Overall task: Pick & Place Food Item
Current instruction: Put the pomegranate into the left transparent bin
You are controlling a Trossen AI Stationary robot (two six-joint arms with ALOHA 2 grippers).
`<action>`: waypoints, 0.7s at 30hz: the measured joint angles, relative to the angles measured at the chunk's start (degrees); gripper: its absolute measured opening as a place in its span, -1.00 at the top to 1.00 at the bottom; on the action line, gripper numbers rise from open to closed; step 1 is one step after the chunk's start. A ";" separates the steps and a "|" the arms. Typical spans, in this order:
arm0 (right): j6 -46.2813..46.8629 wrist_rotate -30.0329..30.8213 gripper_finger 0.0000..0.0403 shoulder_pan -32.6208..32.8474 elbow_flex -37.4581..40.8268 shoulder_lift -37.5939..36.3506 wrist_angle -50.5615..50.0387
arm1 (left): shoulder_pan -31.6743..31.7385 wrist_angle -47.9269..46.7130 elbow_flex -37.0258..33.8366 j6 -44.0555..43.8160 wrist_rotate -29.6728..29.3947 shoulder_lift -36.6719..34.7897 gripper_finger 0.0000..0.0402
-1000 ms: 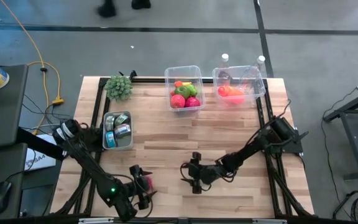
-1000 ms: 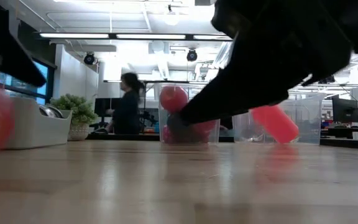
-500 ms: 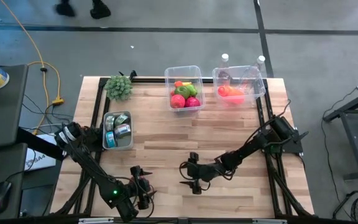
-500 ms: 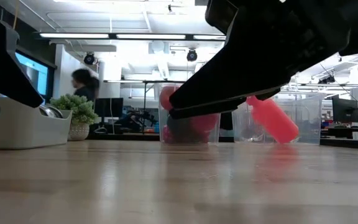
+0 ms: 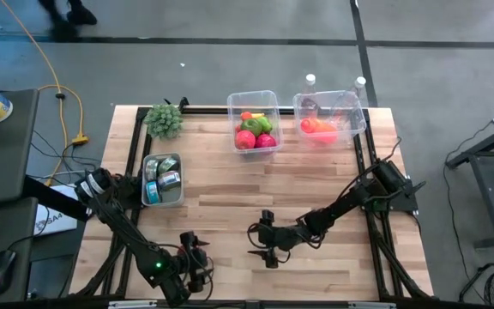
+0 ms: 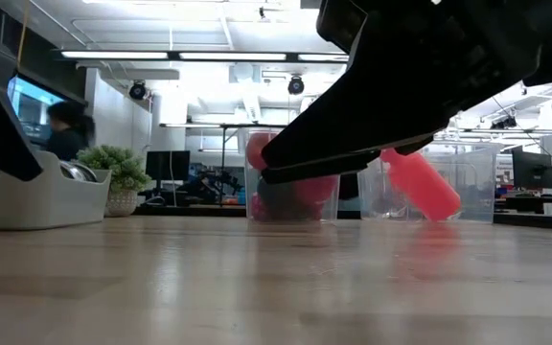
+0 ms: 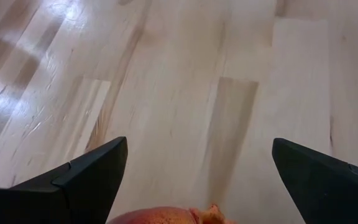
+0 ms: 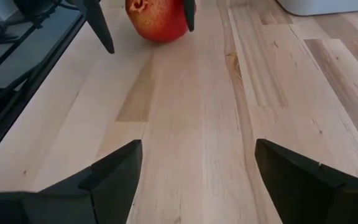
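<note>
left gripper is sitting low at the near edge of the counter, fingers spread wide with the red fruit between them — right wrist view is showing the fruit resting on the wood, the dark tips at either side of it; contact can't be told. right gripper is hovering mid-counter with fingers wide, holding nothing, pointing at the fruit. clear bin of red and green produce is sitting at the far edge, second clear bin beside it with an orange item — grey tray on the left.
</note>
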State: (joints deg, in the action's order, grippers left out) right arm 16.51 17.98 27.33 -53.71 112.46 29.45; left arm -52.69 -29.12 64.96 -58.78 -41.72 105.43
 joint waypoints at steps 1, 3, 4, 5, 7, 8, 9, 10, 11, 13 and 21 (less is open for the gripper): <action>0.02 -0.06 -0.50 0.03 0.00 0.00 0.00 | 0.02 -0.12 0.01 0.97 0.32 0.00 -0.94; 0.09 -0.13 -0.50 0.04 0.00 0.00 0.00 | 0.07 -0.89 0.01 2.07 1.40 0.00 -0.94; 0.09 -0.13 -0.50 0.04 0.00 0.00 -0.01 | 0.09 -1.53 0.01 2.11 2.19 -0.02 -0.94; 0.09 -0.13 -0.50 0.04 0.00 0.00 0.00 | 0.11 -2.10 0.01 1.76 2.91 -0.04 -0.94; 0.00 -0.13 -0.50 0.04 0.00 0.00 -0.01 | 0.15 -3.30 0.05 0.67 4.48 -0.07 -0.94; -0.13 -0.13 -0.50 0.04 0.00 0.00 -0.02 | 0.17 -3.77 0.07 0.38 5.14 -0.11 -0.94; -0.15 -0.13 -0.50 0.04 0.00 0.00 -0.02 | 0.06 -4.40 0.11 0.28 5.46 -0.21 -0.94; -0.17 -0.13 -0.50 0.03 0.00 0.00 -0.02 | -0.13 -4.84 0.12 0.37 5.50 -0.28 -0.94; -0.22 -0.13 -0.50 0.02 0.00 0.00 -0.02 | -0.31 -5.21 0.12 0.43 5.45 -0.37 -0.94; -0.32 -0.08 -0.50 0.00 0.00 0.00 -0.02 | -0.60 -6.57 0.06 0.04 6.02 -0.92 -0.94; -1.40 -0.04 -0.50 -0.02 0.00 0.00 -0.04 | -1.11 -12.15 -0.08 -2.17 7.33 -5.40 -0.94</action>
State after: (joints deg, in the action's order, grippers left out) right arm 15.11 17.93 27.31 -53.71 112.46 29.41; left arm -53.80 -41.28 64.88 -60.95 -34.39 100.02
